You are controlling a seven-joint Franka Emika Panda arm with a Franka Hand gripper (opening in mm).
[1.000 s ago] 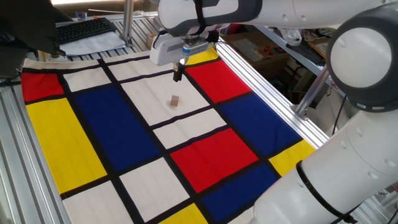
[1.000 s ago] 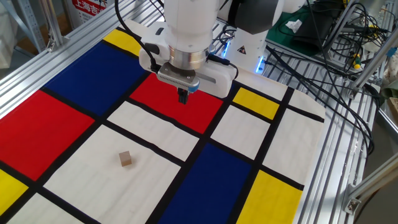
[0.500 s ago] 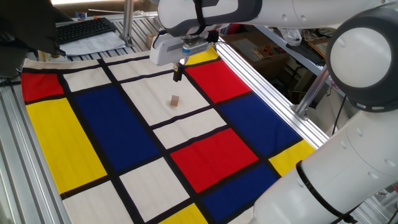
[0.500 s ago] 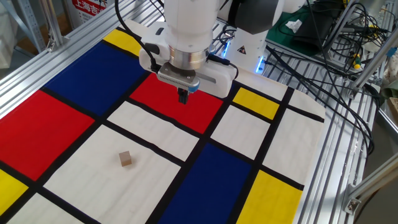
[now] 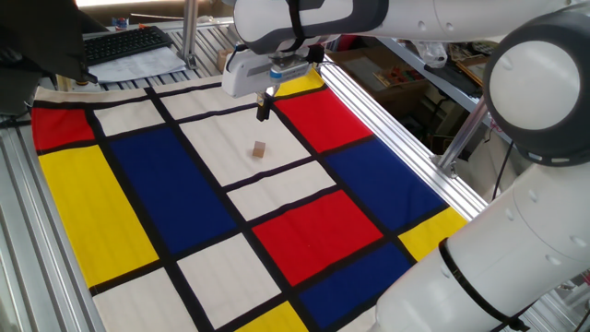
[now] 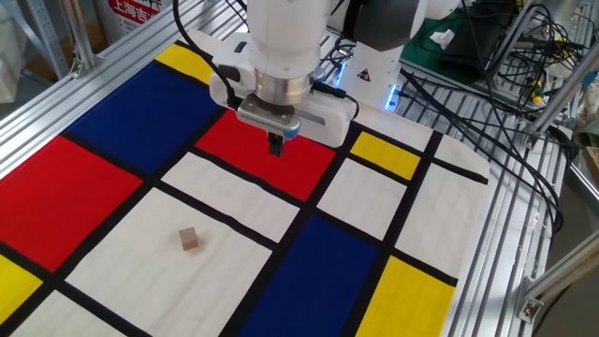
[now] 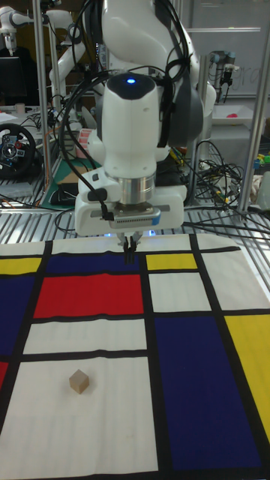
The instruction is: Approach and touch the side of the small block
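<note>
Overhead, gripper (image 6: 276,145) points down, apart from small block (image 6: 190,240).

Both fixed side views are evenly and brightly lit from overhead, with colours on the patterned cloth (image 5: 184,194) saturated and edges crisp. A bright strip of glare runs along the top left of one fixed view, and the aluminium frame rails (image 6: 65,89) carry pale sheen. Shadows are soft and faint. The tall fixed view is dimmer and slightly grainy, its background murky; a blue indicator light (image 7: 132,82) glows on the arm, and the white arm casing (image 7: 131,112) shows mild highlights. No strong edge distortion appears.
</note>
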